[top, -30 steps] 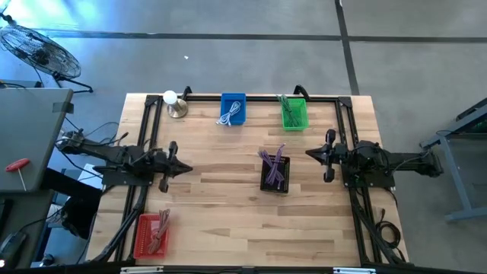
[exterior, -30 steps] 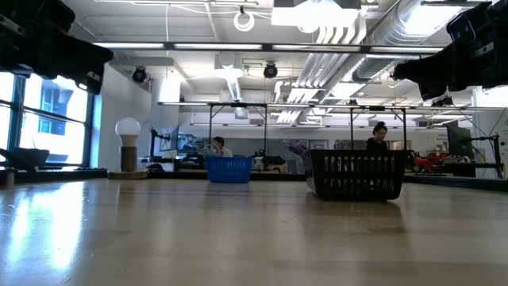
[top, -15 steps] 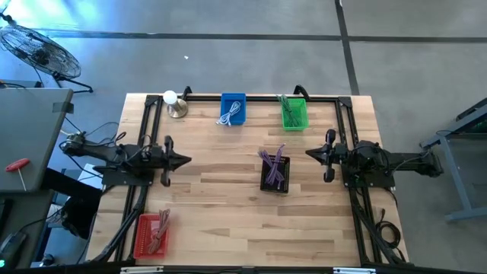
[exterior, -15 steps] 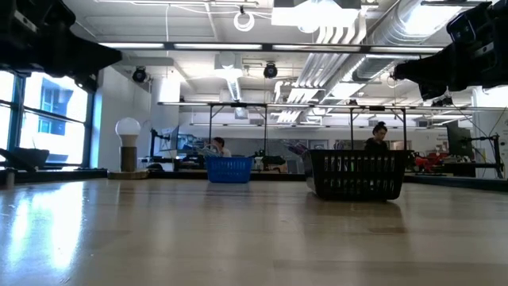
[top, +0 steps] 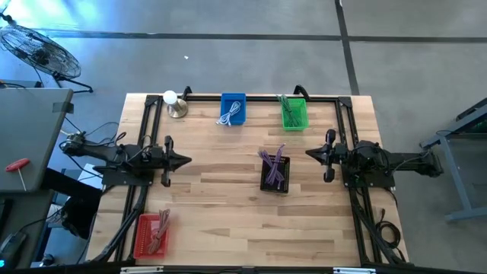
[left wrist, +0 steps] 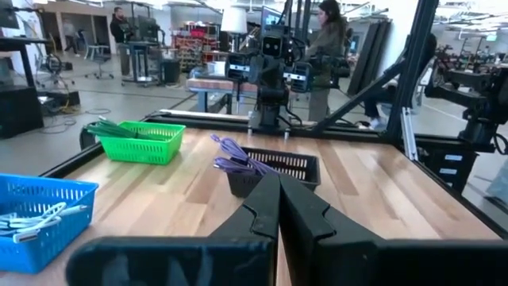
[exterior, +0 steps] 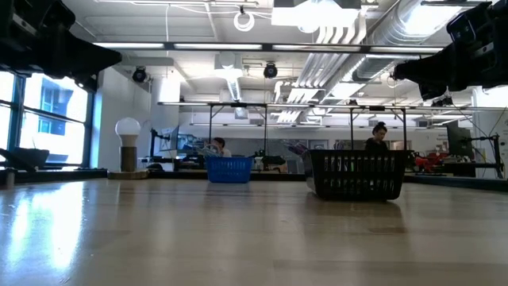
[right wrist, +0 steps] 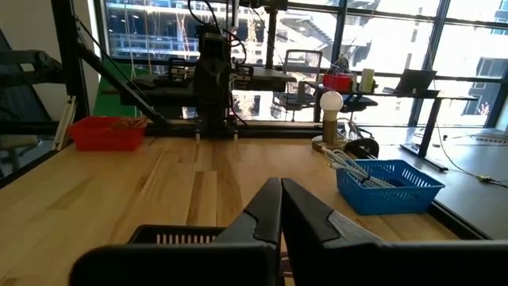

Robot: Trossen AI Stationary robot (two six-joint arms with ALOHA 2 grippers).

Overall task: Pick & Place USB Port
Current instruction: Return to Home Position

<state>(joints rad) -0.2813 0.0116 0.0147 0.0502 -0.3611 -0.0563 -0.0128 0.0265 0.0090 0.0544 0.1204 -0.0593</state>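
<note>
A black basket [top: 275, 189] with purple cables [top: 272, 164] stands right of the table's middle, also in the left wrist view [left wrist: 295, 163]. At the far edge stand a blue basket [top: 233, 97] of white cables and a green basket [top: 294, 125] of green cables. A red basket [top: 138, 236] of cables stands at the near left corner. My left gripper [top: 185, 160] hovers shut over the left side, pointing right [left wrist: 279, 181]. My right gripper [top: 308, 153] hovers shut over the right side, pointing left [right wrist: 281, 184], just right of the black basket.
A bulb lamp [top: 173, 103] stands at the far left corner. A black frame rail [top: 259, 97] runs along the far edge and down both sides. People stand in the room beyond the table [left wrist: 329, 40]. Bare wood lies between the baskets.
My left gripper has swung a little toward the table's far edge and turned from slanting toward the near edge to pointing straight right, staying shut. The right arm and the baskets have kept still.
</note>
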